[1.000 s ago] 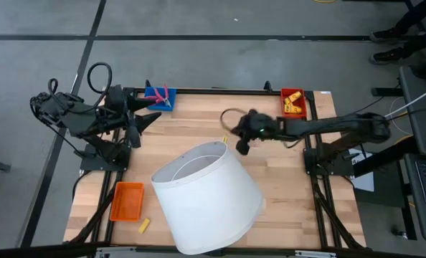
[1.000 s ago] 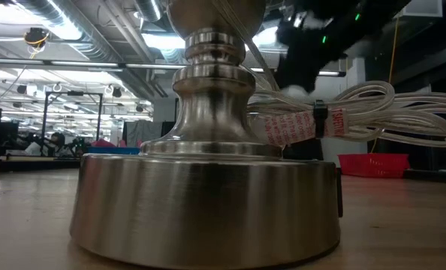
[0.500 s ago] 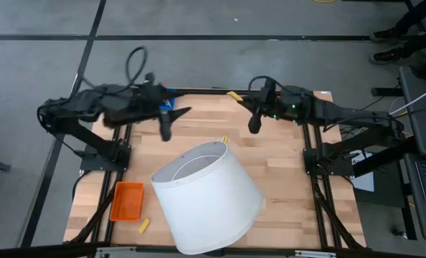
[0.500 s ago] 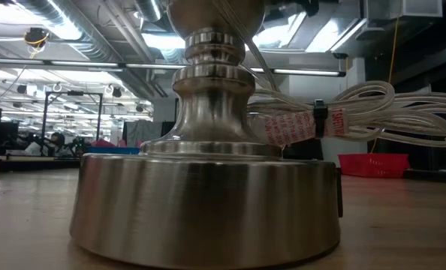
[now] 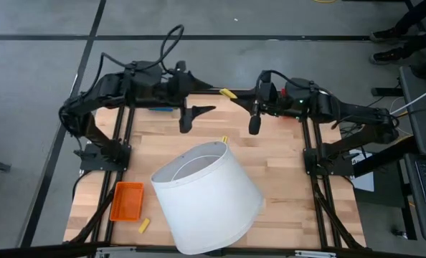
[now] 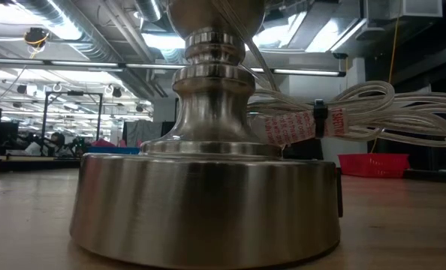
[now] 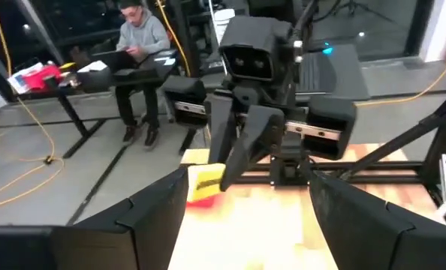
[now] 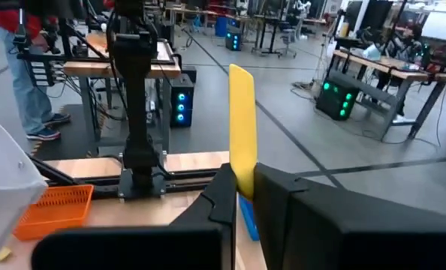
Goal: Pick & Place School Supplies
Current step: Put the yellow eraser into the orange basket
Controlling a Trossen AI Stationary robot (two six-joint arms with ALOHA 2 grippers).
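My right gripper (image 5: 236,95) is shut on a yellow stick (image 5: 227,92) high above the table. The stick also stands up between the fingers in the right wrist view (image 8: 242,142). My left gripper (image 5: 209,110) is open and points toward the table's right, facing the right gripper a short way from the stick. The left wrist view shows the stick (image 7: 204,182) ahead of its spread fingers (image 7: 245,225). A small yellow piece (image 5: 225,139) lies on the wood by the lampshade rim. Another yellow piece (image 5: 144,225) lies beside the orange tray. My right gripper pinches the yellow stick by its end nearest the wrist (image 8: 243,187) between its two fingers (image 8: 221,196). The fingers come level from the table's right and lie along the stick. The rest juts past the fingertips toward the left gripper, lifted clear of the table.
A big white lampshade (image 5: 207,197) covers the table's middle and near part; its metal base (image 6: 208,195) and bundled cord (image 6: 358,112) fill the low view. An orange tray (image 5: 127,201) sits near left. A blue tray (image 5: 163,109) shows under the left arm. A red tray (image 6: 373,163) sits far right.
My right gripper has risen almost straight up from beside the lampshade rim, now carrying the yellow stick, its arm covering the red tray. My left arm has swung from the far left corner along the far edge toward the right gripper.
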